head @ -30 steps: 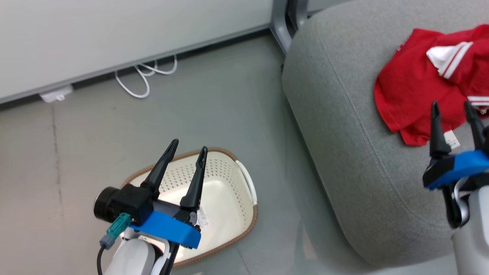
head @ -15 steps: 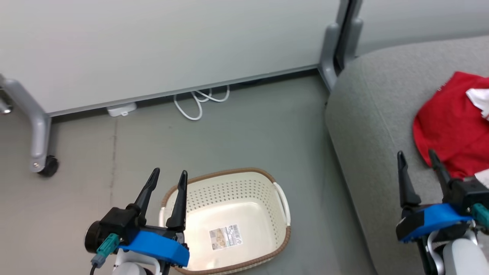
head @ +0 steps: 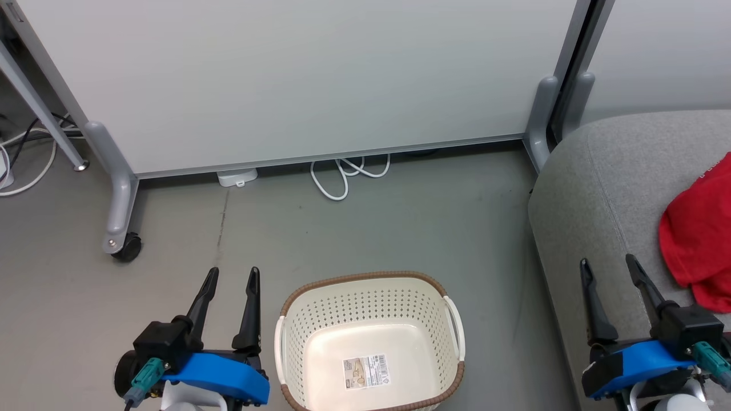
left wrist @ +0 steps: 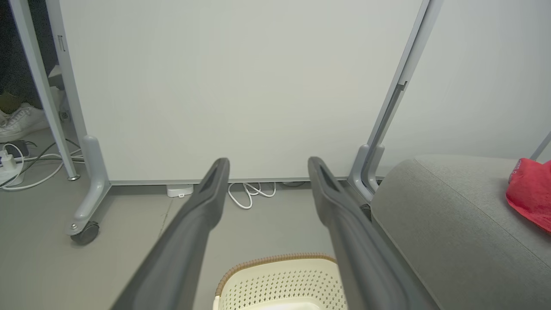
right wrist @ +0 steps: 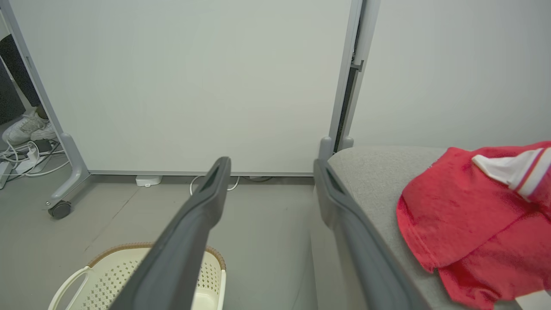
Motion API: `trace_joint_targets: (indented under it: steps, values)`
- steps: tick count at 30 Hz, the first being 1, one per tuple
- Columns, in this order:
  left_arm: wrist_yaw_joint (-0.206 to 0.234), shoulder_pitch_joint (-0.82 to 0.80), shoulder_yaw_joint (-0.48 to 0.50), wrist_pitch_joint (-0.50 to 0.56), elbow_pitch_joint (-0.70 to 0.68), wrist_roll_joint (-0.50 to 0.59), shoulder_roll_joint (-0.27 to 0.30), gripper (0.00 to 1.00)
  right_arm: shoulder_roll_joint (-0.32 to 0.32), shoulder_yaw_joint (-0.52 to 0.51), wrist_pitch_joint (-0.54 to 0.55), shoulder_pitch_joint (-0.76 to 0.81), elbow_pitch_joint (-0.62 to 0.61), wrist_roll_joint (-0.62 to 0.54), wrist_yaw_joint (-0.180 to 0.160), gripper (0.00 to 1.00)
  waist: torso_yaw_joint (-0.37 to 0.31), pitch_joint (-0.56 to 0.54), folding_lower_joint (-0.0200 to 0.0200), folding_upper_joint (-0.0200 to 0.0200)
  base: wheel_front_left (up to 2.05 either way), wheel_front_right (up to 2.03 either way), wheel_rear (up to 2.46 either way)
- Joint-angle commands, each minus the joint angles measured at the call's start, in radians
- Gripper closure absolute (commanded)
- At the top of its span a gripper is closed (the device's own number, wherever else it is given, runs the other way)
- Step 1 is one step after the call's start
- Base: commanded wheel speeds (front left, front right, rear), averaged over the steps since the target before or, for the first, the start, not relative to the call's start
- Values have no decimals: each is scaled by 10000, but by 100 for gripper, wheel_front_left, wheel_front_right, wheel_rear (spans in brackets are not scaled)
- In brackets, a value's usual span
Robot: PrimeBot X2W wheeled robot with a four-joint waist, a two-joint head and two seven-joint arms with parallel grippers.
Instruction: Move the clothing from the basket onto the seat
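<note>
Seemed at last step: found basket [head: 365, 277] empty, clothing [head: 699, 240] on seat [head: 594, 188].
Saw L fingers [head: 250, 308] & R fingers [head: 595, 305] spread wide, holding nothing. Prob. needed no more grasps next, just a pull-back.

indoor lab or office test area: white partition panels [head: 320, 80] on grey legs [head: 117, 194] with a caster [head: 127, 249], smooth grey floor [head: 400, 228], loose white cables [head: 355, 169] along the base, a grey sofa seat [head: 594, 188]
</note>
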Motion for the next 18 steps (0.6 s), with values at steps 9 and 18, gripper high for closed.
trace_joint_targets:
  steps: [9, 18]
  values:
    - [-16, -125, 373, -26, 494, 73, 48, 0, 81, 363, 129, 303, -169, 0, 1, 0, 58, -168, 2, -1, 0, 0, 0]
    - [-16, -226, 416, -28, 680, 104, 93, 0, 94, 474, 99, 329, -104, 26, 1, 0, 46, -155, 2, -1, 0, 0, 0]
